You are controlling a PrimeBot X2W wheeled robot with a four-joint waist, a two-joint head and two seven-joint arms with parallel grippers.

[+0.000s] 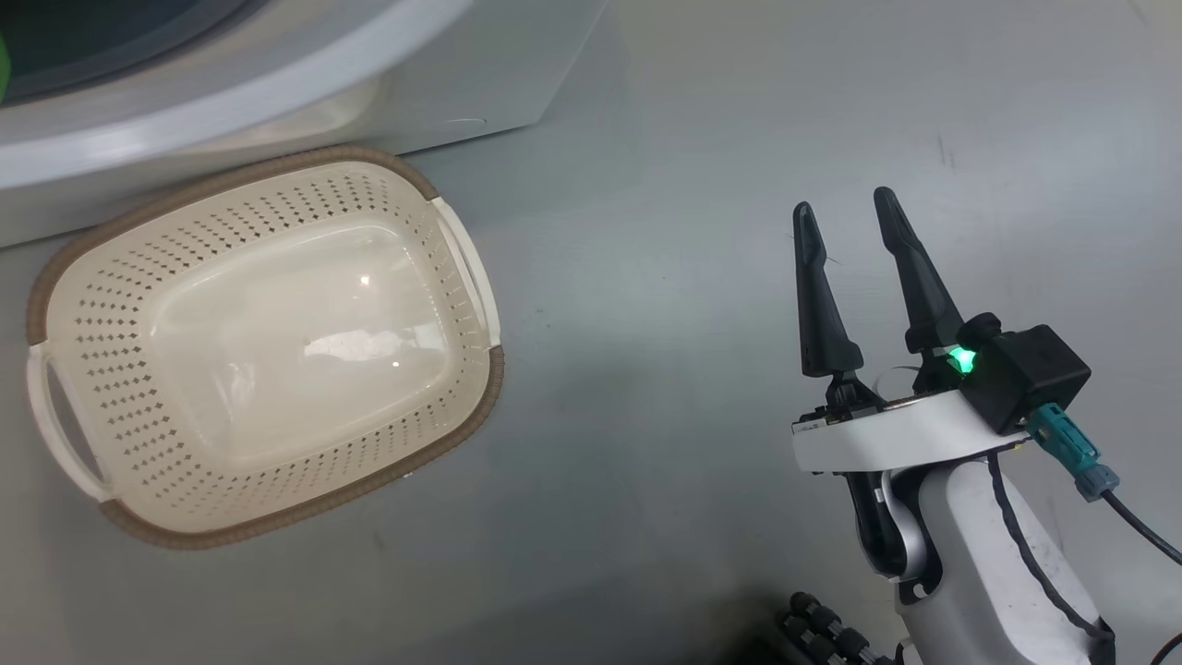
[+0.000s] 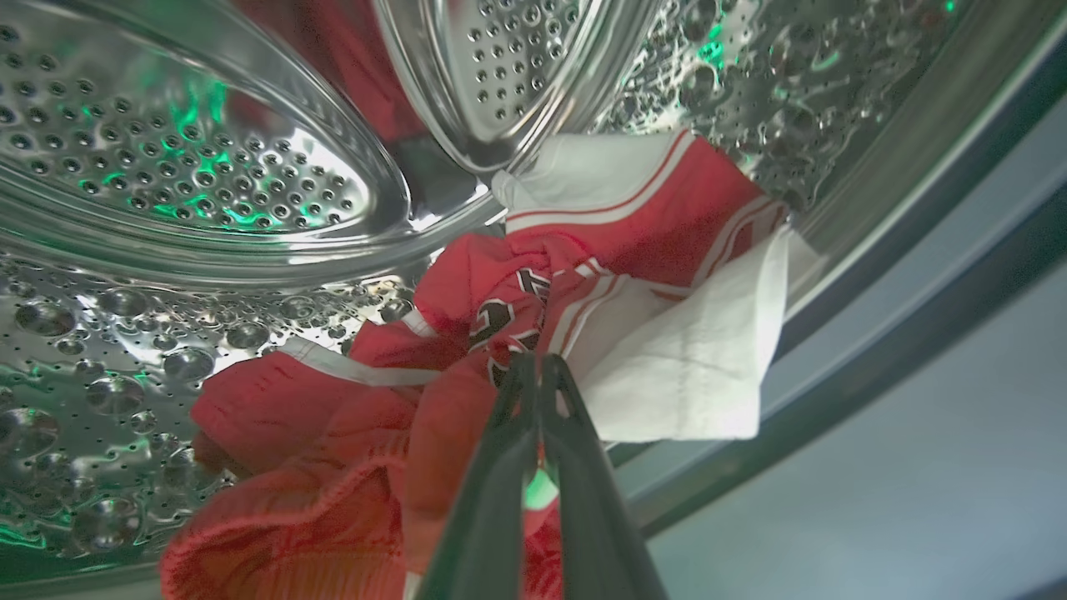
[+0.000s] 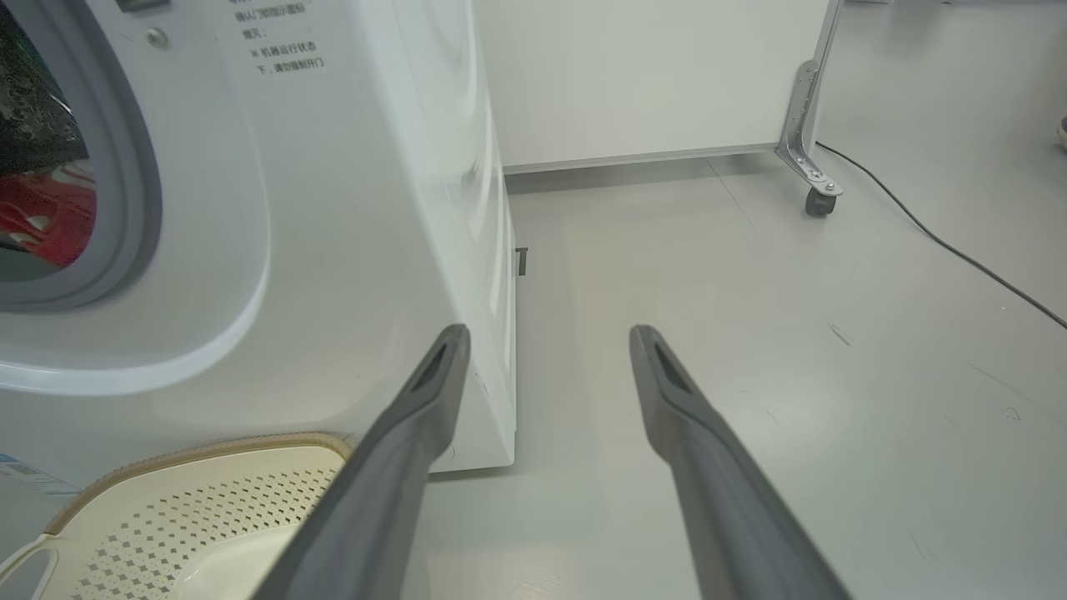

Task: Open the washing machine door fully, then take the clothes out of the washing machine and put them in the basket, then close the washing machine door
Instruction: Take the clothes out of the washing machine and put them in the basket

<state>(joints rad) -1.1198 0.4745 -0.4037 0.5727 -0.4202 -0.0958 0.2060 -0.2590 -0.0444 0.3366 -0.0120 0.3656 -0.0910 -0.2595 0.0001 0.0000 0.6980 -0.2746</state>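
Note:
The red clothes (image 2: 467,275), with white-and-red trim and dark lettering, lie bunched inside the washing machine's steel drum (image 2: 167,150). My left gripper (image 2: 533,362) is inside the drum, its two fingers pressed together with the tips pinching a fold of the red fabric. A strip of the clothes (image 3: 42,217) shows through the washing machine's (image 3: 333,208) opening. The cream basket (image 1: 277,166) stands on the floor in front of the washing machine (image 1: 480,83). My right gripper (image 1: 843,200) hangs open over bare floor to the basket's right, holding nothing. The door is out of view.
Grey floor stretches to the right of the machine. A white panel on a metal leg with a caster (image 3: 821,200) stands behind, and a black cable (image 3: 959,250) runs across the floor. The basket's rim (image 3: 208,446) sits just left of my right gripper (image 3: 548,333).

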